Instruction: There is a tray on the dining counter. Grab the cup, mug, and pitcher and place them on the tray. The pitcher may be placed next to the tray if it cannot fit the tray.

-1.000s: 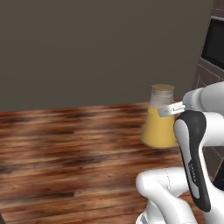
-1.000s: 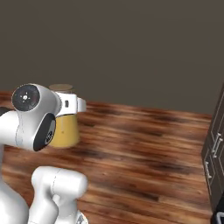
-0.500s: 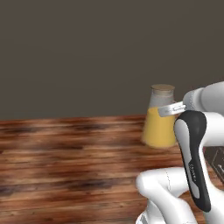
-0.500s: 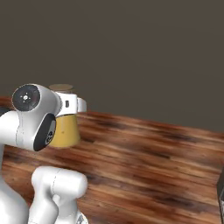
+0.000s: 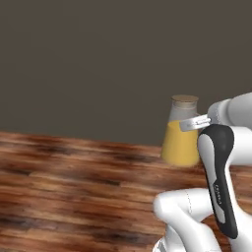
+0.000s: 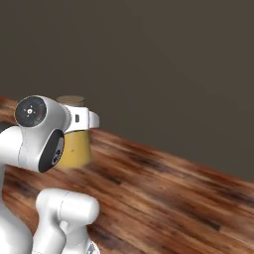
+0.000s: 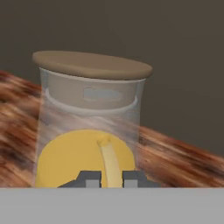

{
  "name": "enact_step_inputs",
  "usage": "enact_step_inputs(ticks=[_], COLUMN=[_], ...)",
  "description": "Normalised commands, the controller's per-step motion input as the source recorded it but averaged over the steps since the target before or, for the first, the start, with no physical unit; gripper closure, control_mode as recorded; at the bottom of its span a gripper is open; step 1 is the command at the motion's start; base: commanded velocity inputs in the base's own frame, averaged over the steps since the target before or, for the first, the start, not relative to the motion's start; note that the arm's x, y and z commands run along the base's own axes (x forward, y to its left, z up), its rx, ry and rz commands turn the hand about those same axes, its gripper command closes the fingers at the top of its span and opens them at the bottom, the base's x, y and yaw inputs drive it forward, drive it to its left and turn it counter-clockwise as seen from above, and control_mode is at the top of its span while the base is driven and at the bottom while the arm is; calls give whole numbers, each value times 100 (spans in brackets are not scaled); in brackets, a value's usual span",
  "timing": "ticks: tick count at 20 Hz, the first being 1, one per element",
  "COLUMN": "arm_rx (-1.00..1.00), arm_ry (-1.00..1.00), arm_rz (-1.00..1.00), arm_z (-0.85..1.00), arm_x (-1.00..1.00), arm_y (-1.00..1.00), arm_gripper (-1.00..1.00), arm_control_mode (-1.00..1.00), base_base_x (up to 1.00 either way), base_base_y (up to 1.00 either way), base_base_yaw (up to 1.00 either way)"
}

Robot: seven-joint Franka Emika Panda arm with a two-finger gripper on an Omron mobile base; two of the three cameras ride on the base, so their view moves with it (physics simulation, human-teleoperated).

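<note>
The pitcher (image 7: 87, 109) is clear glass with yellow liquid and a tan round lid, and it hangs upright above the floor. My gripper (image 7: 111, 180) is shut on the pitcher's thin handle, with one dark fingertip on each side of it. In the left base view the pitcher (image 5: 181, 142) is just left of my white forearm. In the right base view the pitcher (image 6: 74, 149) sits partly behind my wrist joint. The tray, cup, mug and dining counter are out of view.
A brown wooden plank floor (image 5: 74, 197) spreads under the arm. A plain dark wall (image 5: 98, 59) closes the background behind it. The floor (image 6: 188, 198) also runs off to the right.
The whole picture has shifted, so the base is moving. The dark cabinets at the right edge have slid out of sight. The pitcher stays in my gripper, unmoved relative to the arm.
</note>
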Motion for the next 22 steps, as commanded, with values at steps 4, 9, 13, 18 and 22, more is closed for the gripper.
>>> enact_step_inputs(ticks=[4,9,13,18,22], arm_rx=[0,0,0,0,0], arm_ry=[0,0,0,0,0], arm_rz=[0,0,0,0,0], arm_z=[0,0,0,0,0], arm_x=[0,0,0,0,0], arm_y=[0,0,0,0,0], arm_gripper=[100,100,100,100,100], arm_control_mode=[100,100,100,100,100], base_base_x=[100,100,100,100,100], base_base_y=[-22,-23,-17,-9,-7], base_base_yaw=[51,52,51,51,51])
